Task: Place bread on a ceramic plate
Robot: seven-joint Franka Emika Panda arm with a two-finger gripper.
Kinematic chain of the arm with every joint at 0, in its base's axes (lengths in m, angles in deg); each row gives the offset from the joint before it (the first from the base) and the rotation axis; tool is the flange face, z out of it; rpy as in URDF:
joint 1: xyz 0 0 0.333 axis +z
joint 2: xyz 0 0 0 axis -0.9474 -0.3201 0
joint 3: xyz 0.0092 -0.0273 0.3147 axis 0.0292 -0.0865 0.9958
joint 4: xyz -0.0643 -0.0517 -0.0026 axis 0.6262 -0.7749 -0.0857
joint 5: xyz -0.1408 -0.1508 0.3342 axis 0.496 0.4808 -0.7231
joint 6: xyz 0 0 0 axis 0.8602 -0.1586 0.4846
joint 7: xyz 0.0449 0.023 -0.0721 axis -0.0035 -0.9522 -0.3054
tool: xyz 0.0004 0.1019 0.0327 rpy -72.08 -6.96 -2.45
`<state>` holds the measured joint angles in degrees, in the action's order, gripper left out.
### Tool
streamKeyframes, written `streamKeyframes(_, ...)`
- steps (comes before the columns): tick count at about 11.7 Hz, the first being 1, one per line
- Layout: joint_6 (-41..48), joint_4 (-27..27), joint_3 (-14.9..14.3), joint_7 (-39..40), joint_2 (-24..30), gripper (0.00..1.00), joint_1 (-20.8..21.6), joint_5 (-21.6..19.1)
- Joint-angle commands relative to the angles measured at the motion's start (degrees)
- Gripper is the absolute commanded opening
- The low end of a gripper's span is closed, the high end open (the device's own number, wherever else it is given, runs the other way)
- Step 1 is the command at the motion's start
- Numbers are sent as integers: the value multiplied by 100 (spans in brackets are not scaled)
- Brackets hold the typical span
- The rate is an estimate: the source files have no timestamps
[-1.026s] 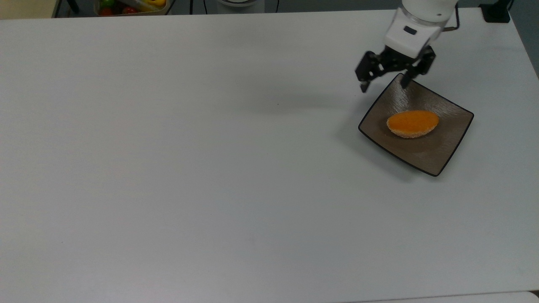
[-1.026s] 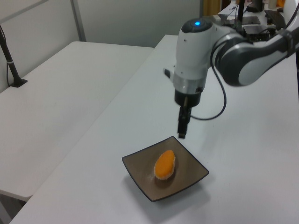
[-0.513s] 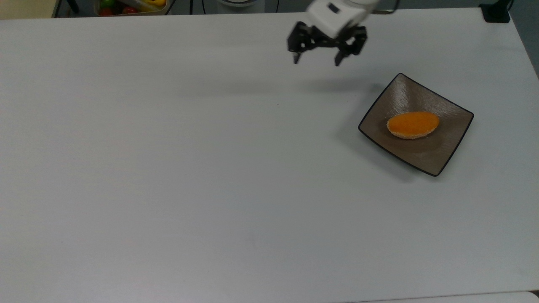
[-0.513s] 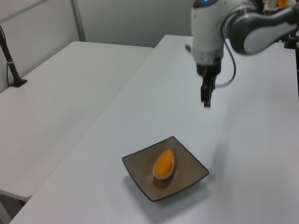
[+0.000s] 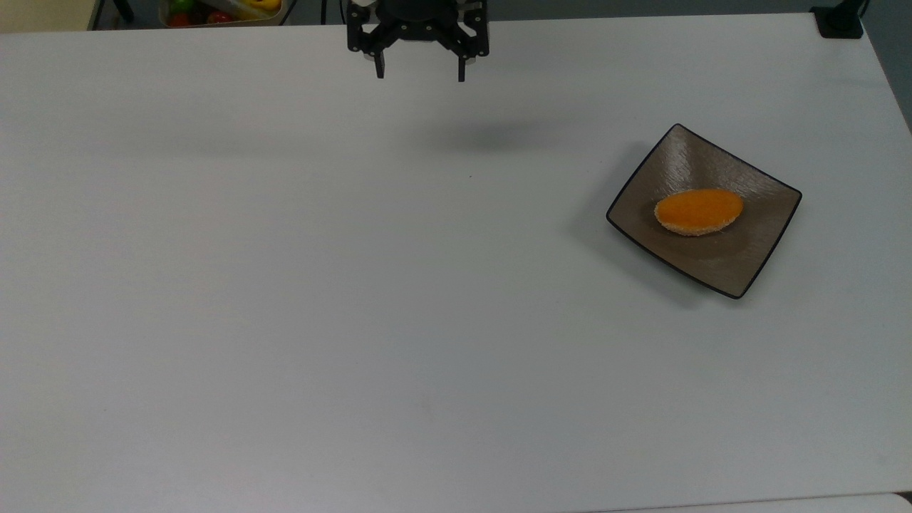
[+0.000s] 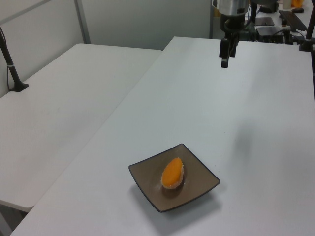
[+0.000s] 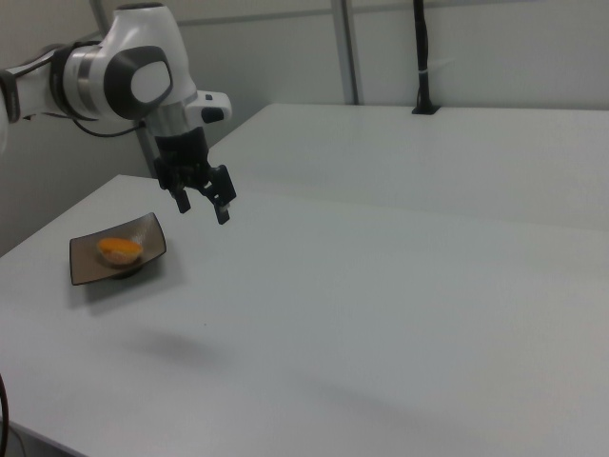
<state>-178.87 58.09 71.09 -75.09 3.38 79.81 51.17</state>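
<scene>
The bread [image 5: 698,210], a small oval orange-topped bun with a pale crumbly edge, lies in the middle of the ceramic plate [image 5: 741,267]. The plate is square, grey-brown and glossy with a thin black rim, at the top view's right. The same bread [image 6: 173,173] and plate [image 6: 147,183] sit near the left view's bottom, and bread [image 7: 119,249] and plate [image 7: 86,267] at the right view's left. My gripper [image 5: 420,75] hangs open and empty above the table's far edge, well away from the plate. It also appears as gripper [image 6: 225,61] and gripper [image 7: 203,207].
The white table [image 5: 356,285] spreads wide to the top view's left of the plate. A container of colourful fruit [image 5: 221,11] stands beyond the far edge. A second white table [image 6: 64,98] adjoins in the left view, with a black post [image 6: 12,66] on it.
My gripper has risen off the plate's far corner and swept to the top view's left along the far edge, staying open. Bread and plate have not moved.
</scene>
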Motion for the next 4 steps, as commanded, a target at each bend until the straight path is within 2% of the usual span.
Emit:
streamKeyframes(1, -34, 159, -58, 55, 10, 100, -13, -134)
streamKeyframes(4, -95, 151, -58, 64, -60, 100, -4, -99)
